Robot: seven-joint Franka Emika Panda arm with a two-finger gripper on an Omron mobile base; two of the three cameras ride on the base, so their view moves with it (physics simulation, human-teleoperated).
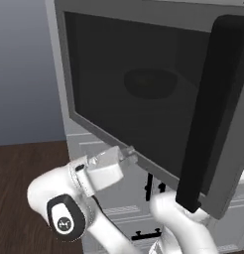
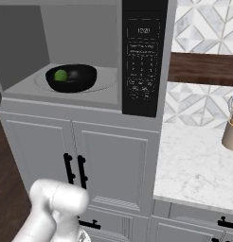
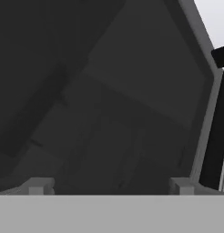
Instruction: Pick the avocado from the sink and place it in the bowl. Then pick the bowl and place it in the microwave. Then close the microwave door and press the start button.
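Where the large grey boxy microwave [image 2: 85, 56] stands open above the grey panelled cupboard doors [image 2: 80, 160], its light grey interior is seen in the right base view, and on the round turntable [image 2: 106, 78] a wide, shallow, glossy black bowl [image 2: 72, 78] is set. Inside that bowl, towards its left side, the small rounded bright-green avocado [image 2: 61, 74] is held; it is far smaller than the bowl and rests against the dark inner wall. To the right of the cavity the black control panel [image 2: 143, 61] is found, and further right a white marble counter [image 2: 194, 160] with a beige utensil holder [image 2: 230, 134] at the frame's edge.

In the left base view the wide microwave door [image 1: 139, 94] with its dark tinted glass and grey frame is swung out towards the camera, and the bowl is dimly made out through the glass. The long black bar handle [image 1: 213, 109] is seen at the door's right edge. The two-finger gripper [image 1: 129, 156] is held just at the door's lower frame; contact cannot be confirmed. In the hand view the fingertips [image 3: 37, 186] are spread well apart, with nothing between them, close to the dark glass.
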